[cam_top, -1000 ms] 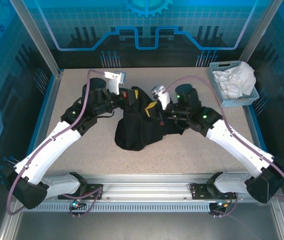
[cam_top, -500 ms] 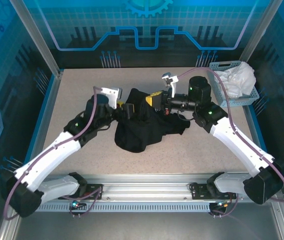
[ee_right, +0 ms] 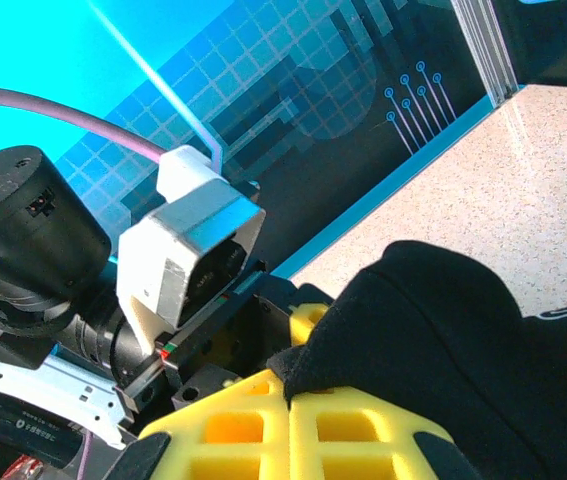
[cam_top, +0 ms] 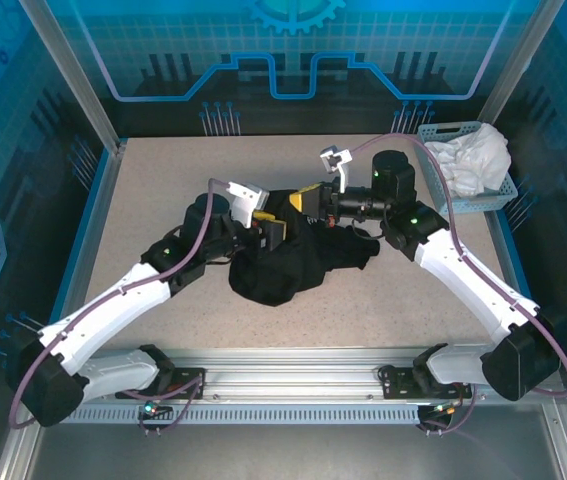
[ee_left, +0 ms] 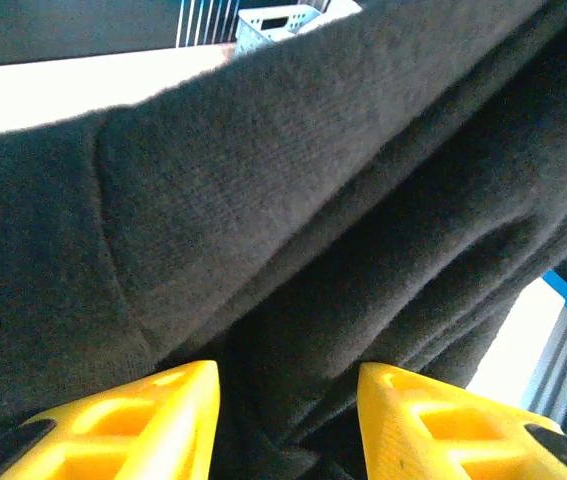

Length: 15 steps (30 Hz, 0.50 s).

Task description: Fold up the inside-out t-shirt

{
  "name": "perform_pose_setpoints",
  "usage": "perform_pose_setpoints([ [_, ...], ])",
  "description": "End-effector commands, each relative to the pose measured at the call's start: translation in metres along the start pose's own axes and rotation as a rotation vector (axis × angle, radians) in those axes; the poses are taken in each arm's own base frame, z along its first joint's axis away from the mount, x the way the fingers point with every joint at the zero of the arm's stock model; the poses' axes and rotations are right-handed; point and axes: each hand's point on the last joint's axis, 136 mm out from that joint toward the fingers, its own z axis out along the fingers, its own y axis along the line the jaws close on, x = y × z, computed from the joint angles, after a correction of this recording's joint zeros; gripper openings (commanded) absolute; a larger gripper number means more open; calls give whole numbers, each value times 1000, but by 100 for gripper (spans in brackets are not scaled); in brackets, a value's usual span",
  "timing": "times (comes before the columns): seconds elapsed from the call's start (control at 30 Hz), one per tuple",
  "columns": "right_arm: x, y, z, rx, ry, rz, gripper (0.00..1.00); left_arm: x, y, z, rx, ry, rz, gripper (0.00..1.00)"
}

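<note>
Top view: black t-shirt [cam_top: 298, 262] sits bunched at mid-frame on the table [cam_top: 163, 180], its long axis running approx. lower left to upper right. Both claws are at its upper edge, close together. The left claw [cam_top: 268, 232] is at the upper-left side of the heap and the right claw [cam_top: 308, 198] is just above and right of it, so the bulk of the cloth lies below and right of both. A basket [cam_top: 433, 140] with white cloth [cam_top: 475, 158] is at upper right, well apart. Left wrist view: the left claw [ee_left: 288, 420] is narrowed, w/ a thick fold of t-shirt [ee_left: 263, 180] between its yellow fingers [ee_left: 143, 420]. Creases run down into the gap, but it's not a hold yet, the fingers are still closing. Bright table [ee_left: 63, 90] and the basket [ee_left: 278, 20] show along the top. Right wrist view: the right claw [ee_right: 288, 420] is closed, its yellow fingers meeting, w/ a hem of t-shirt [ee_right: 443, 330] pinched at the tips and the rest humping to the lower right. The left arm's wrist [ee_right: 188, 250] is just beyond at left and table [ee_right: 543, 170] at right. Judgement: the shirt is nowhere near flat. Next move prob. needs the left claw to finish closing, then the claws to part along that upper edge, left going frame-left and right going frame-right, to spread it. Neither arm is clearly nearer.
</note>
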Motion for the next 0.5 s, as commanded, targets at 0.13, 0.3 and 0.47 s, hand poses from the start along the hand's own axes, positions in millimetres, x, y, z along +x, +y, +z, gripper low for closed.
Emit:
perform_pose_setpoints([
  [0.13,-13,7,-9,-11,-26,-23,0,-25,-24,6,113,-51,37,20],
  [0.3,-9,-14,-14,102,-11,14,0,-34,-28,3,134,-65,-6,0],
  [0.47,2,-77,-30,489,93,41,11,-44,-32,-17,189,-33,-306,0],
])
